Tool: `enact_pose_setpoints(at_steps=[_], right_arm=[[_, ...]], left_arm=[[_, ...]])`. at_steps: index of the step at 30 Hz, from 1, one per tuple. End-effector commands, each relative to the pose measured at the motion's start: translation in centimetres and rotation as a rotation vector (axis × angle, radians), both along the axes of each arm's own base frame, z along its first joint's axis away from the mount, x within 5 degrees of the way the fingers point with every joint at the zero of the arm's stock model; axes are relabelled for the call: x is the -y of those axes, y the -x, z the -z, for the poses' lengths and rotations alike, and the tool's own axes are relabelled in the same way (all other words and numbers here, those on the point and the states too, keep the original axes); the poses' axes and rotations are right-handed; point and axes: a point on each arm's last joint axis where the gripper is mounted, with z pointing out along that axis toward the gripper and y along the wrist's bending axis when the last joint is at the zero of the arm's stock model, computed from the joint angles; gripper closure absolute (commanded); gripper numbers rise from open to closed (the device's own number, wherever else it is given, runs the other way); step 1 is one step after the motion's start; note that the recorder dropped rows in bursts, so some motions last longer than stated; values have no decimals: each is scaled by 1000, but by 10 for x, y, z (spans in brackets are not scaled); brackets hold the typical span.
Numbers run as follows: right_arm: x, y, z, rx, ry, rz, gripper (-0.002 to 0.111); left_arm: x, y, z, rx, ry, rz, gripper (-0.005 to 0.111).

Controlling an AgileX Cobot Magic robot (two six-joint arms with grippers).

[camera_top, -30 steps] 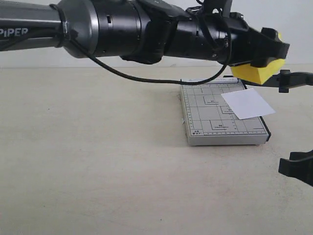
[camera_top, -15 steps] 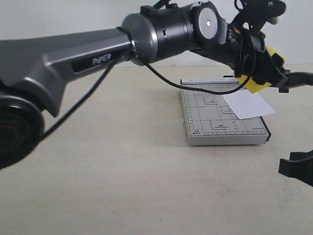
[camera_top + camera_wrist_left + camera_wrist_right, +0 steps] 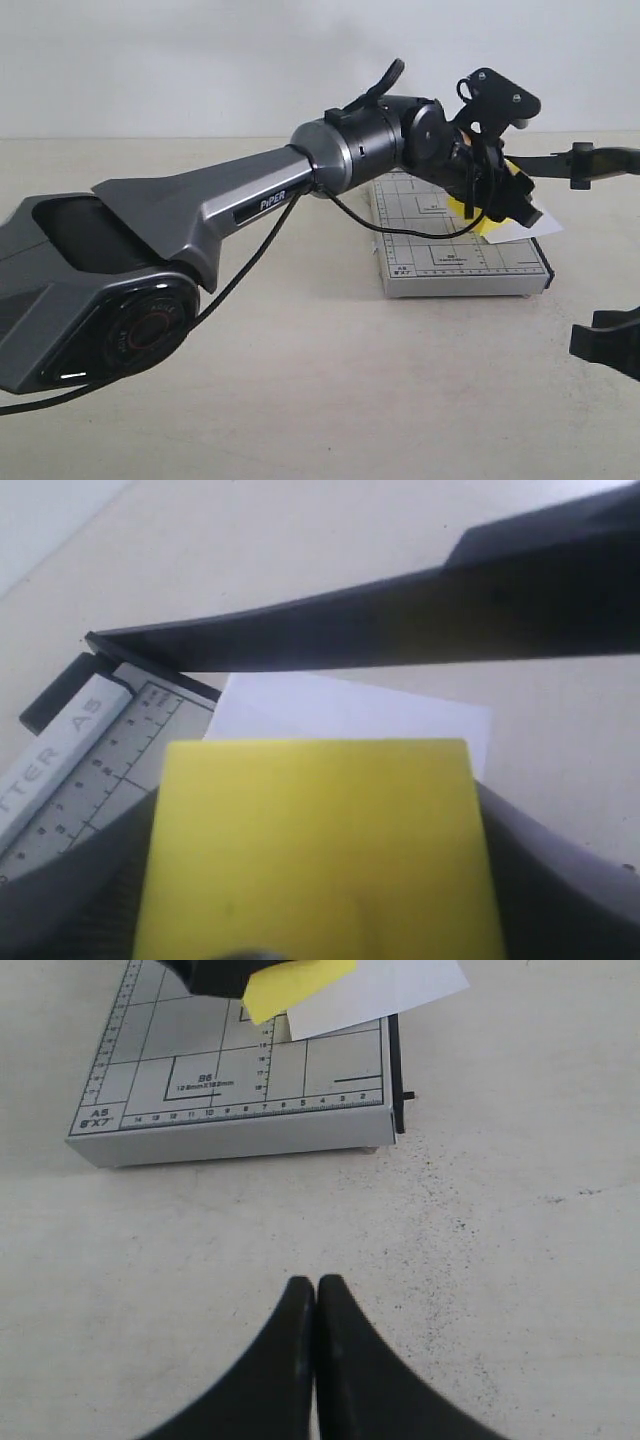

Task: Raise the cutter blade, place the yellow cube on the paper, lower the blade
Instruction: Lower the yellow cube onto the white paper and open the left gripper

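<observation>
My left gripper (image 3: 497, 205) reaches across the cutter, shut on the yellow cube (image 3: 462, 207). The cube (image 3: 315, 850) fills the left wrist view and hangs just over the white paper (image 3: 340, 710); I cannot tell if it touches. The paper (image 3: 537, 226) lies on the far right part of the grey gridded cutter base (image 3: 440, 262), overhanging its edge. The black cutter blade (image 3: 580, 160) stands raised above the base (image 3: 400, 620), with no gripper on it. My right gripper (image 3: 316, 1288) is shut on nothing, low over the table in front of the base (image 3: 230, 1110).
The left arm's grey body (image 3: 200, 215) stretches across the left and middle of the table. The right gripper (image 3: 606, 342) sits at the right edge of the exterior view. A pale wall closes the back.
The left arm has swung forward and down, carrying the yellow cube from high above the cutter to just over the paper. The blade stays raised and the right gripper has not moved.
</observation>
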Motion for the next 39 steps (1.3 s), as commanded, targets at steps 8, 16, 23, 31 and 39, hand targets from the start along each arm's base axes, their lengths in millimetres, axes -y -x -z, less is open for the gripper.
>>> enact_pose_setpoints(at_steps=[8,16,23,31,39], right_arm=[[0,0,0,1,3,1,108],[0,0,0,1,3,1,108],[0,0,0,1,3,1,108],[0,0,0,1,3,1,108],[0,0,0,0,1,2,108]], left_arm=[[1,-7,4,47,55,-33,102],[2,-7,19,27,34,-32,102],[2,-7,20,24,32,-32,93],[2,-7,20,29,36,-33,33],[3,-9,15,52,59,-40,16]])
